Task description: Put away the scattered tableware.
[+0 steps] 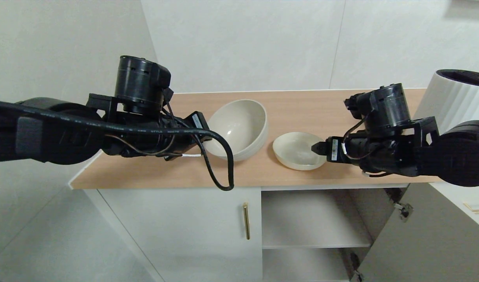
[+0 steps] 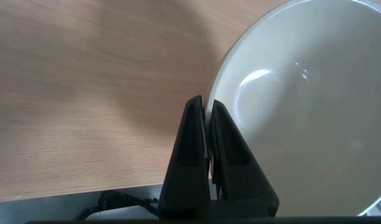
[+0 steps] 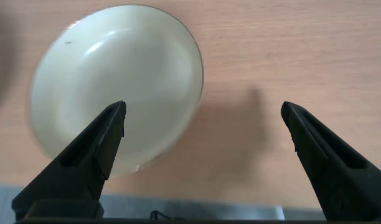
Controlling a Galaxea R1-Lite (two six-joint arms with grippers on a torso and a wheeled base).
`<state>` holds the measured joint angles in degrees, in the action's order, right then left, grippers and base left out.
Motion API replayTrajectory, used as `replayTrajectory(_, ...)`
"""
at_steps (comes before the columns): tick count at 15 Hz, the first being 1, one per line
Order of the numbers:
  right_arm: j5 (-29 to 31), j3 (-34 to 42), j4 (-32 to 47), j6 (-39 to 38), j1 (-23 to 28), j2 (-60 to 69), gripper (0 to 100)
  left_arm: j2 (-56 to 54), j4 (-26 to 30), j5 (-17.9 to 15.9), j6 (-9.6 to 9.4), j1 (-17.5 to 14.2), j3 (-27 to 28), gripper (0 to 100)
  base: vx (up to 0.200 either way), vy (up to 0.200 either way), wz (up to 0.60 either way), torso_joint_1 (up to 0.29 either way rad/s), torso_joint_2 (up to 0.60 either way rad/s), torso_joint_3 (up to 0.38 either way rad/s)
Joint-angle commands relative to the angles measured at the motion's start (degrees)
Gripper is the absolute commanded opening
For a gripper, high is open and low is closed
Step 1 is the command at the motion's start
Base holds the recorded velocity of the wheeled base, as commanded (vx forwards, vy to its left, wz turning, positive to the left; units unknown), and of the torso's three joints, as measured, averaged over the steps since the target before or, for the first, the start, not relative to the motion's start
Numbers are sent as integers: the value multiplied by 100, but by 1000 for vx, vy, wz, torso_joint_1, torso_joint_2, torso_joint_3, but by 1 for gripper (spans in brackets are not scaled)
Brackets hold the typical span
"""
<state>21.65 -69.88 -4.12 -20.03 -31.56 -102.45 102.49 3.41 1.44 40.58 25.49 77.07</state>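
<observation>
A large cream ceramic bowl (image 1: 239, 125) tilts at the middle of the light wooden tabletop (image 1: 302, 105), its rim clamped in the narrowed left pincer (image 2: 206, 102). Just beside it a small, shallow cream dish (image 1: 298, 150) lies flat, the right pincer (image 3: 203, 121) spread wide at its rim, gripping nothing. The job looks barely begun: next the bowl needs lifting clear and lowering toward the open white cabinet shelf (image 1: 313, 231) below. The left arm hides a bit of the bowl's left edge.

This looks like a home kitchen: pale tiled walls (image 1: 243, 43), and a wooden table (image 1: 302, 105) over a white cabinet (image 1: 176, 227) with a gold handle (image 1: 246, 220) and shelves (image 1: 313, 235). A big bowl (image 1: 239, 125) and a small bowl (image 1: 298, 150) are on top.
</observation>
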Motion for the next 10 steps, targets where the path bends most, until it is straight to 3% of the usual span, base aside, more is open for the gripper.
replayTrajectory(1,6,-44,-1,-1,-8,-205,100,-36,1,-3,2,0,1,0,0,0,0,0,0,0)
replayTrajectory(8,15,-96,-1,-45,-8,-214,100,-27,1,6,2,0,1,0,0,0,0,0,0,0)
replayTrajectory(9,6,-96,-1,-45,-8,-223,0,-36,1,6,2,0,1,0,0,0,0,0,0,0)
replayTrajectory(10,6,-96,-1,-54,-8,-232,0,-36,1,6,2,0,1,0,0,0,0,0,0,0)
